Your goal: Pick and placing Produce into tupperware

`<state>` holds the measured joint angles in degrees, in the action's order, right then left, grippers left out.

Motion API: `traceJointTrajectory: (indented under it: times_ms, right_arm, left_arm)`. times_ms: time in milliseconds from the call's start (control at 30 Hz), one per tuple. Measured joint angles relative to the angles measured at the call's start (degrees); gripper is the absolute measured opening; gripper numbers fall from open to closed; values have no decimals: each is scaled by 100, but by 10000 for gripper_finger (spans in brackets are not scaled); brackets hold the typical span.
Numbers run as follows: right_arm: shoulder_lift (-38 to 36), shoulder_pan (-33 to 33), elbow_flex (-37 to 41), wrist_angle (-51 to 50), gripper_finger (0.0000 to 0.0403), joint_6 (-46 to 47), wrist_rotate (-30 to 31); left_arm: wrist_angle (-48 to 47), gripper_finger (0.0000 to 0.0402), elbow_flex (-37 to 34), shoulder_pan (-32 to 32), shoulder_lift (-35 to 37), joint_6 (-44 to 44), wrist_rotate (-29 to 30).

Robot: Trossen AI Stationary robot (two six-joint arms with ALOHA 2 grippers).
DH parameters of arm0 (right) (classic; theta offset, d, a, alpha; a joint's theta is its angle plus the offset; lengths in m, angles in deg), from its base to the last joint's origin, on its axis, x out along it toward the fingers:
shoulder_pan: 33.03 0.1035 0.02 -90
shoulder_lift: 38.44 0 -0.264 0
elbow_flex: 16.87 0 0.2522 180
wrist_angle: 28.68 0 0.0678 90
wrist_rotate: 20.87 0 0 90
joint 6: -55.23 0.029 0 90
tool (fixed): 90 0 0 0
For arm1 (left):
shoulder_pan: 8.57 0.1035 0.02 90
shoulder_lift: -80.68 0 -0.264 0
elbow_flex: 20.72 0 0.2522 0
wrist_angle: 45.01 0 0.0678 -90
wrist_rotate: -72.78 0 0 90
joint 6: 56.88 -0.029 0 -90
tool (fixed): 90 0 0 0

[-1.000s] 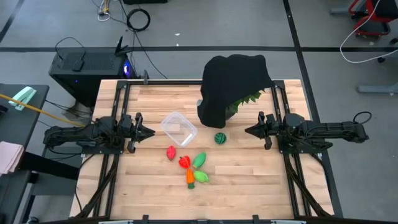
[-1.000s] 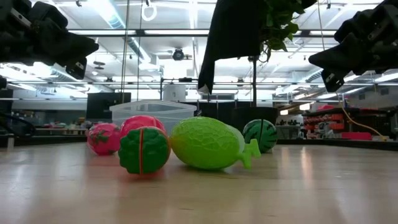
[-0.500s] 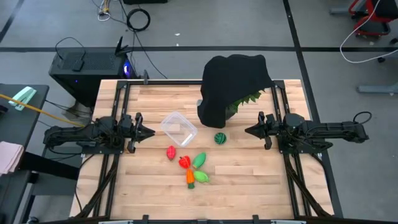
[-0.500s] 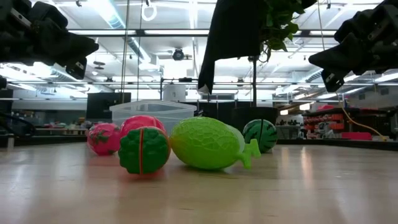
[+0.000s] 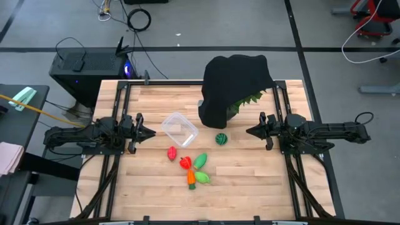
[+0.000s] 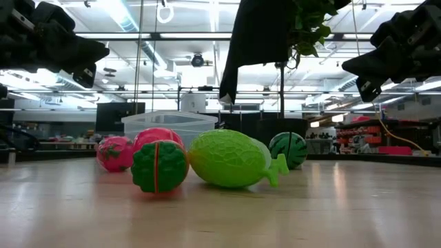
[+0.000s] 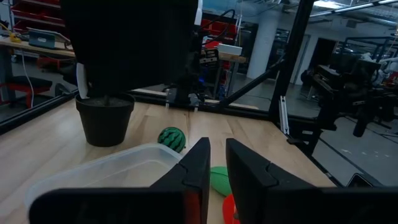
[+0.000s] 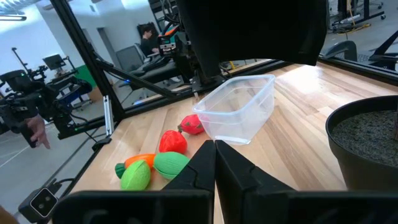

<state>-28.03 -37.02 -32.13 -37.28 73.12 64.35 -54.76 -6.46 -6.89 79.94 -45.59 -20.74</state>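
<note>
The clear tupperware (image 5: 180, 129) stands open on the table's middle, its mouth up. Near of it lie two red toys (image 5: 172, 153) (image 5: 185, 163), two light green ones (image 5: 200, 160) (image 5: 202, 177) and an orange one (image 5: 191, 178). The dark-green striped ball (image 5: 221, 139) rests to the box's right. My left gripper (image 5: 152, 132) hovers left of the box, pointing at it, its fingers a narrow gap apart (image 7: 217, 163). My right gripper (image 5: 249, 131) hovers right of the striped ball, shut (image 8: 215, 149). Both are above the table.
A potted plant under a black cloth (image 5: 234, 87) stands just beyond the box and the ball; its dark pot (image 7: 106, 118) is on the table. Bare wood lies along the near edge (image 5: 206, 206) and far left (image 5: 150, 100). Black frame rails (image 5: 119, 106) run along both sides.
</note>
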Motion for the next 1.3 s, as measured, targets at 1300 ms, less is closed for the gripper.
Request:
traceJointTrajectory:
  times_ms: [1300]
  right_arm:
    - [1,0,0,0,13,0,0]
  left_arm:
    - [1673,81,1931,2,-692,-4,1253]
